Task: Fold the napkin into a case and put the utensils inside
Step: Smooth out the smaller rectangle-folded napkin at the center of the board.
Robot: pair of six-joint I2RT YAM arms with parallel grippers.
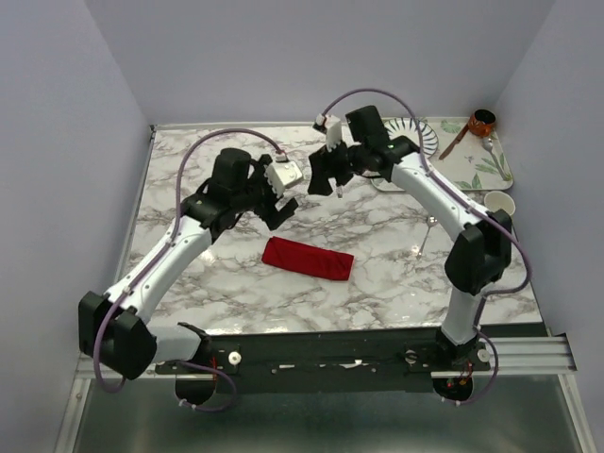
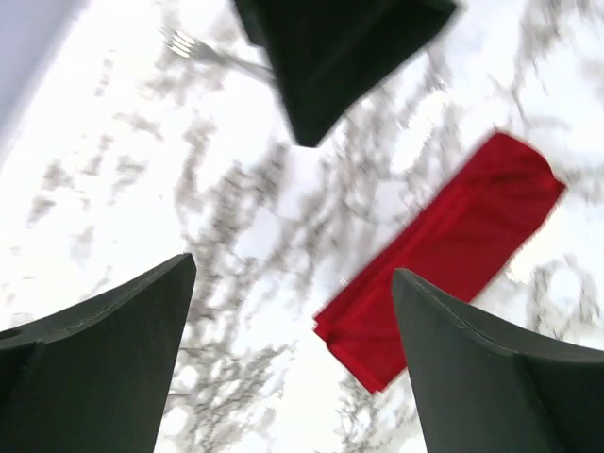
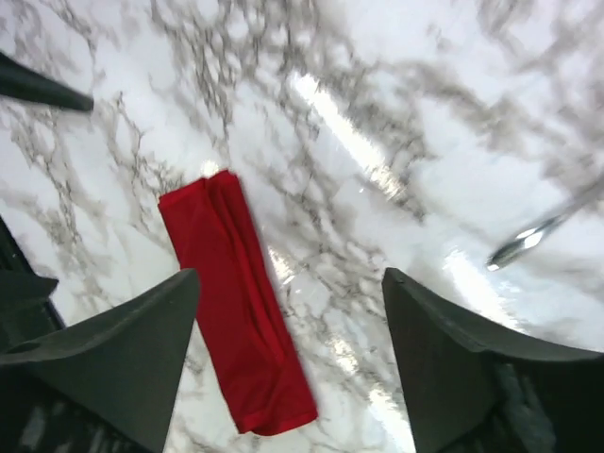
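Marble-veined tabletop [image 1: 236, 283] between plain grey walls carries everything. Judging by how things lie, the folding is done and the step in hand is fetching the cutlery.

Nearest the arm bases, near the tabletop's middle, lies the case [image 1: 308, 258]. It is the red napkin folded to a narrow flat rectangle, and nothing touches it. Its long axis runs left to right, with the right end a little nearer the bases. I cannot tell which end is the open mouth, so that should be checked before anything is slid in.

Slightly farther back and well to the right, beside the right arm's elbow, a slim silver spoon [image 1: 424, 238] lies flat. Its long axis runs roughly near to far, crosswise to the case.

The right arm is closer, so a good pick would straddle the handle and go low, since thin metal on a slick surface slips easily. The spoon would then be turned parallel to the case while the left arm pins the cloth against skidding.

Beyond, both arms hover above the tabletop. The left jaws are spread wide and empty, and the right jaws are likewise apart.

Farthest right, the tray [image 1: 483, 172] holds other ware best left alone.
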